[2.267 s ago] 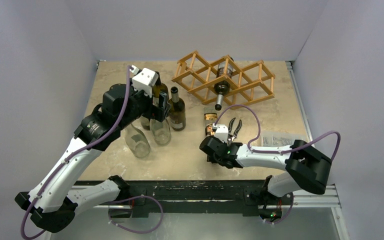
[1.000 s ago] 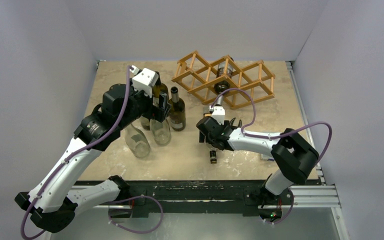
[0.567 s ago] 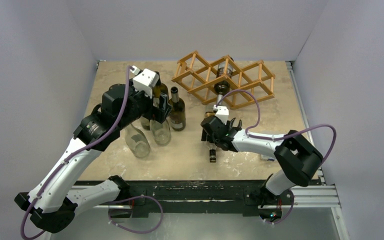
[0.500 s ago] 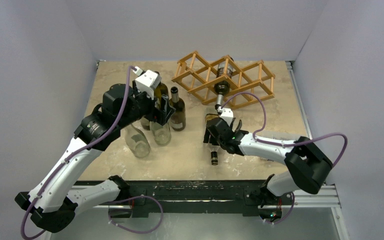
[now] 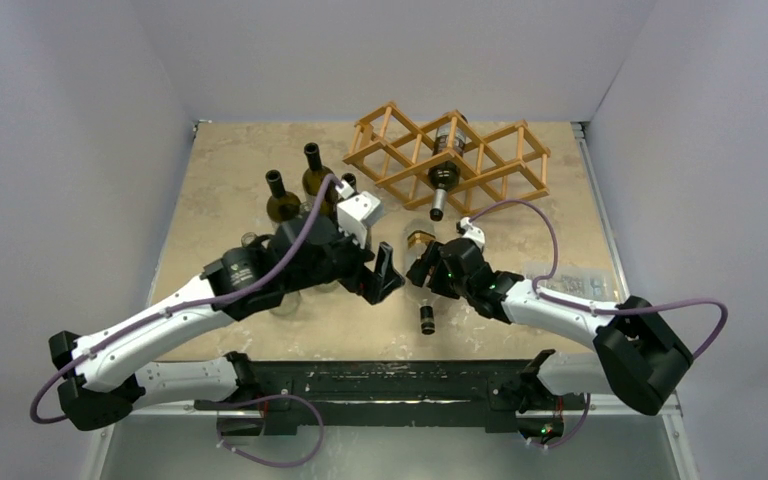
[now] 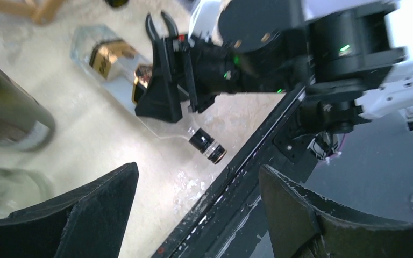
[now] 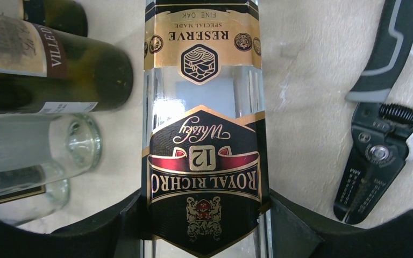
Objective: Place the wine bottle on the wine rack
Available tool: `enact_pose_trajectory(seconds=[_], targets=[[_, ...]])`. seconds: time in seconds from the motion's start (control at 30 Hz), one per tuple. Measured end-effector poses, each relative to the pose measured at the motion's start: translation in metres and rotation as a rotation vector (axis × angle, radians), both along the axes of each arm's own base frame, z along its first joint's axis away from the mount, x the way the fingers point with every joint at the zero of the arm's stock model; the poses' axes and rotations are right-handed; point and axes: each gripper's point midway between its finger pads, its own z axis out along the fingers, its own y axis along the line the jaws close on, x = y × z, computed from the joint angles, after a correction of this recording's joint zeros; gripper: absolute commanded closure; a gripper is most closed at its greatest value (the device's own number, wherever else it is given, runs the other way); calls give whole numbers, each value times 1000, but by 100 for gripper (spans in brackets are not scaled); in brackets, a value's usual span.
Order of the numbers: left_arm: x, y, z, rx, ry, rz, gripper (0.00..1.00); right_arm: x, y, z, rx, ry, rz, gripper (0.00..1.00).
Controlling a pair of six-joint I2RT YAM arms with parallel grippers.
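Your right fingers (image 7: 301, 226) pinch the lying bottle (image 7: 204, 134) at its label; your left fingers (image 6: 97, 209) gape wide, empty. Lift it level, then slide it base-first into a free cell of the rack (image 5: 418, 130).

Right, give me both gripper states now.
Left gripper: open, holding nothing.
Right gripper: closed on the clear bottle.

Pale grey walls (image 5: 60, 100), mottled beige tabletop (image 5: 228, 168)

You are swinging the left pincer (image 5: 392, 278) over to the lying clear bottle (image 7: 204, 134). Your right pincer (image 5: 428, 275) is closing around it.
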Motion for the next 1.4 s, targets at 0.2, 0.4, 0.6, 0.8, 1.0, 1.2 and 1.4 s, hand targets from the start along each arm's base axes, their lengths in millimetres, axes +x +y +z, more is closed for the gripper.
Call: enact_pose_trajectory(seconds=[0.2, 0.4, 0.6, 0.8, 1.0, 1.2, 1.4], targets=[[-12, -24, -79, 60, 83, 65, 15, -6, 7, 10, 114, 25, -25, 100], [4, -38, -112, 85, 111, 164, 15, -17, 1, 10, 197, 4, -42, 100], [10, -55, -136, 89, 147, 190, 16, -20, -5, 18, 256, -53, -51, 100], [9, -61, -171, 162, 187, 191, 21, -16, -1, 27, 290, -85, -48, 100], [8, -69, -168, 129, 194, 173, 30, -16, -1, 29, 318, -82, -67, 100], [9, -74, -169, 92, 198, 174, 44, -13, -11, 36, 328, -112, -121, 100], [9, -83, -162, 42, 191, 160, 58, -12, -26, 43, 355, -131, -210, 100]])
